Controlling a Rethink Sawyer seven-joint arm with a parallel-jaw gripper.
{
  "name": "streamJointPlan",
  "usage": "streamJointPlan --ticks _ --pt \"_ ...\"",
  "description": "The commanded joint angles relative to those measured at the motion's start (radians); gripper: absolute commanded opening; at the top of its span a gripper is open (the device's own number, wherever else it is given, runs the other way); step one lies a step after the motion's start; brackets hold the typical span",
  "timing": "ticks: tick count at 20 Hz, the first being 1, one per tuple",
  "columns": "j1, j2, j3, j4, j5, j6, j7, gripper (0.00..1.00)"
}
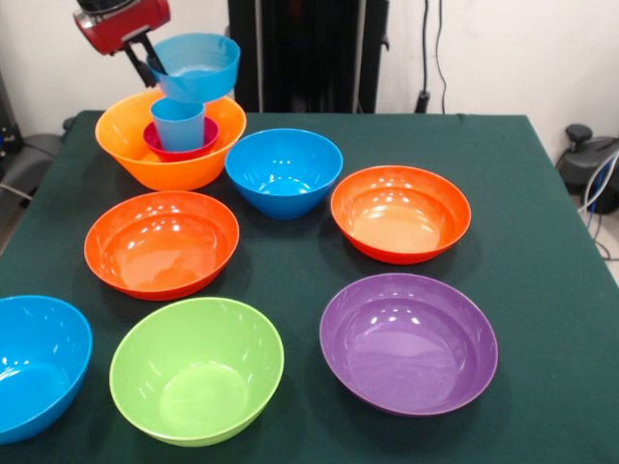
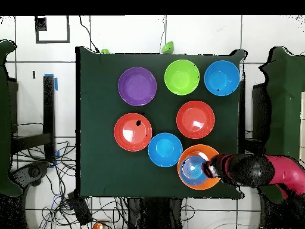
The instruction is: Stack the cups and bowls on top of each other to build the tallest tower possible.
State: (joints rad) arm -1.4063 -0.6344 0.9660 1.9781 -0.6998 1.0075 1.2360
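A large yellow-orange bowl (image 1: 166,169) stands at the far left of the table and holds a small magenta bowl (image 1: 186,149). The light-blue tumbler (image 1: 178,123) stands upright in the magenta bowl. My gripper (image 1: 150,60) is shut on the rim of the small pale-blue bowl (image 1: 196,66) and holds it slightly tilted right over the tumbler's mouth. I cannot tell whether the two touch. In the overhead view my gripper (image 2: 209,169) reaches in from the right over the yellow-orange bowl (image 2: 196,185), and the pale-blue bowl (image 2: 193,170) hides the tumbler.
Loose bowls lie on the green cloth: a blue one (image 1: 284,172) beside the stack, two red-orange ones (image 1: 162,242) (image 1: 400,213), purple (image 1: 408,341), lime green (image 1: 196,369), and another blue one (image 1: 34,362) at the near left edge.
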Motion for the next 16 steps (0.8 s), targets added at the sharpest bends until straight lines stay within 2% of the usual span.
streamJointPlan --ticks 1,16 --pt "0.067 0.071 -0.008 0.005 -0.103 0.013 -0.278 0.0" --pt "0.027 0.068 0.006 -0.053 -0.131 0.086 -0.38 0.0"
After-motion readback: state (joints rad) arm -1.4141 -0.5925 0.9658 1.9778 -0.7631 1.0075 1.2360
